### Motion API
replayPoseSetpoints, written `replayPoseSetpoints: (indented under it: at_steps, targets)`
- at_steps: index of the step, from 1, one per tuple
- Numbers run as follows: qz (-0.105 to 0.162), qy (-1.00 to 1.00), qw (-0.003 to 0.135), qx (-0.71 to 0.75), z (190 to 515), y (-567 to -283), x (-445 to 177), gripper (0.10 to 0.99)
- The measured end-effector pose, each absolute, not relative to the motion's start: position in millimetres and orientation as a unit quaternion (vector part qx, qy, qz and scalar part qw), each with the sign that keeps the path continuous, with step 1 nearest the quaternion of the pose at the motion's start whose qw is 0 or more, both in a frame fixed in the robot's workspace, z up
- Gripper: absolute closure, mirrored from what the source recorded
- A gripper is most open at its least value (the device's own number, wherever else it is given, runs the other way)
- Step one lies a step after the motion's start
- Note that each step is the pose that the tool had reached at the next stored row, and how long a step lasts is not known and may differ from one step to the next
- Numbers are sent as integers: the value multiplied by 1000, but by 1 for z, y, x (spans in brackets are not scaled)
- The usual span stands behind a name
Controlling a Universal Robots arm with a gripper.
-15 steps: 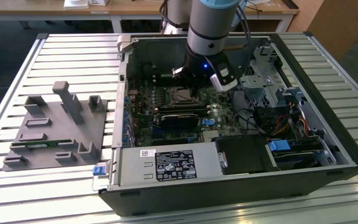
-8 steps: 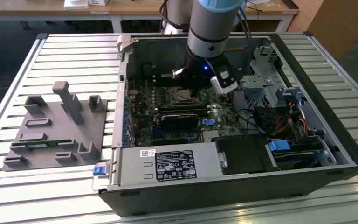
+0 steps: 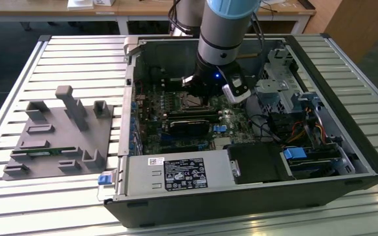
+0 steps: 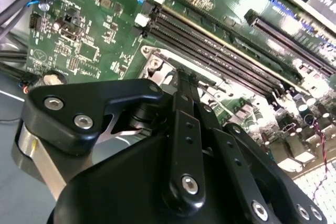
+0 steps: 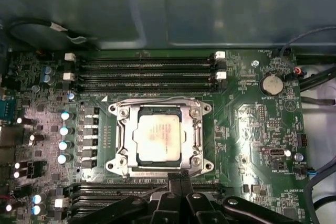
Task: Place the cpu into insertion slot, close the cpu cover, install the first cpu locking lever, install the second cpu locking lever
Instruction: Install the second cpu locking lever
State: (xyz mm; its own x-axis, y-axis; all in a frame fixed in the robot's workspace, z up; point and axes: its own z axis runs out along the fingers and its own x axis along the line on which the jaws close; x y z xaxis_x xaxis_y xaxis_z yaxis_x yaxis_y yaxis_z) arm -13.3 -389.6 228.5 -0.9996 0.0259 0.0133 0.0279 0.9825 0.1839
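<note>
Sitting flat in the insertion slot (image 5: 160, 139), the cpu (image 5: 157, 137) shows a pale, silvery square top in the first wrist view, framed on all sides by the cpu cover (image 5: 197, 129), whose silver metal frame lies down around the chip with screw heads at its corners. The near edge of that frame is partly hidden behind the black tips of the pincer (image 5: 178, 178), which appear pressed together with nothing between them, right at the socket's rim. In the second wrist view the pincer (image 4: 184, 77) and its black linkage block most of the socket, leaving just a corner of the metal frame (image 4: 157, 61) visible; whether any locking lever is latched cannot be made out. Long black memory slots (image 5: 147, 69) run along both sides of the socket, and a row of small capacitors (image 5: 65, 137) stands just beside it, so open room around the frame is tight. In the exterior view the arm (image 3: 218, 44) reaches down into the open computer case (image 3: 366, 147), hiding much of the green board (image 3: 175, 105). The case lies on a slatted bench (image 3: 57, 54), with a grey fixture block (image 3: 61, 135) well apart toward the exterior view's left.
</note>
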Motion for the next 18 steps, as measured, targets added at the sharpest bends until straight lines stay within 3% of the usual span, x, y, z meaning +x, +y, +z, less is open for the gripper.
replayPoseSetpoints:
  at_steps: [18]
  targets:
    - [-100, -995, 5, -13, 217, -398, -44, 984]
